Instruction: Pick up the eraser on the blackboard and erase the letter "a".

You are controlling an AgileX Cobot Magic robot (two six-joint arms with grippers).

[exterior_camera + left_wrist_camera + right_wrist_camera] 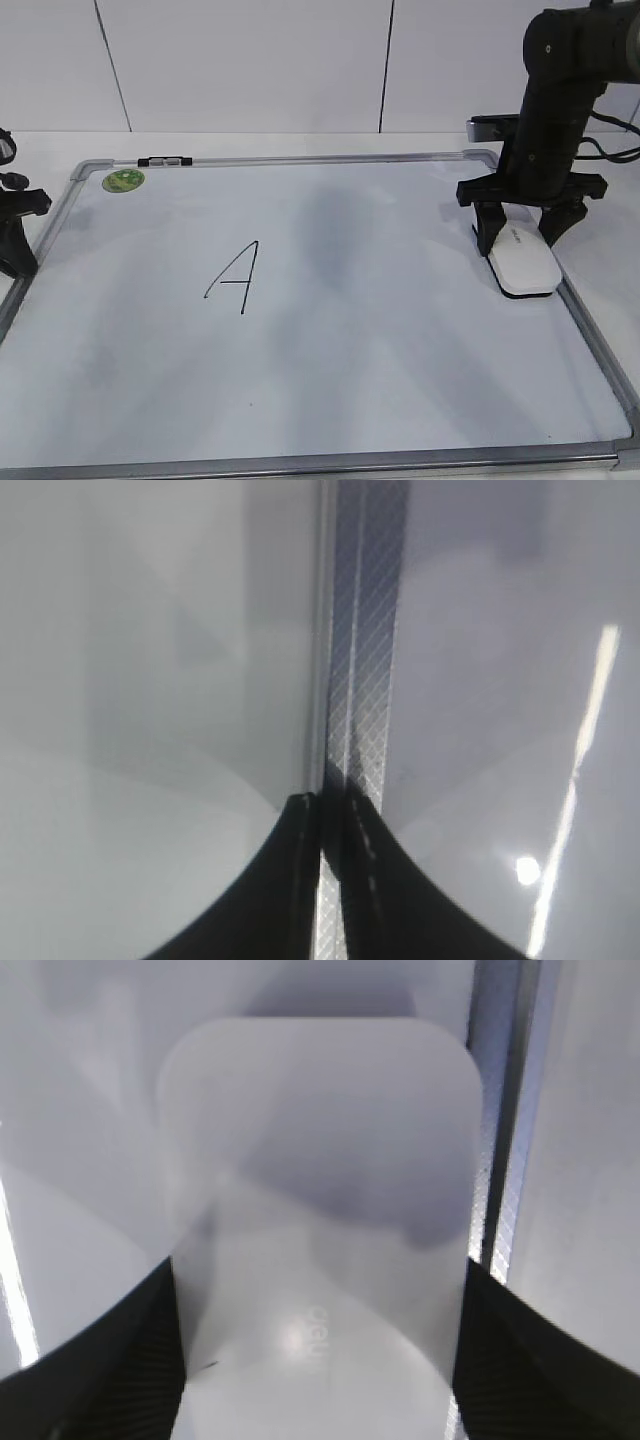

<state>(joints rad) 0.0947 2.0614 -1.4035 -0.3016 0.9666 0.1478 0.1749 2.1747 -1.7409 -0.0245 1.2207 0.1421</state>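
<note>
Straddling the eraser (526, 264) with our right gripper (525, 232), fingers spread on both sides, contact unclear. Eraser lies flat by the blackboard's (400, 400) right frame. Left gripper (325, 880) is clenched over the left frame. We see a capital "A" (234, 276) mid-board.

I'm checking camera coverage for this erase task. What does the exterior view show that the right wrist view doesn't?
Only the exterior view shows the handwritten letter, the green sticker, the left tool at the board's left edge, and the whole blackboard. Only the right wrist view shows the right tool's fingers close against both sides of the eraser. Both show the eraser, the right tool straddling it, and the board's right frame.
</note>
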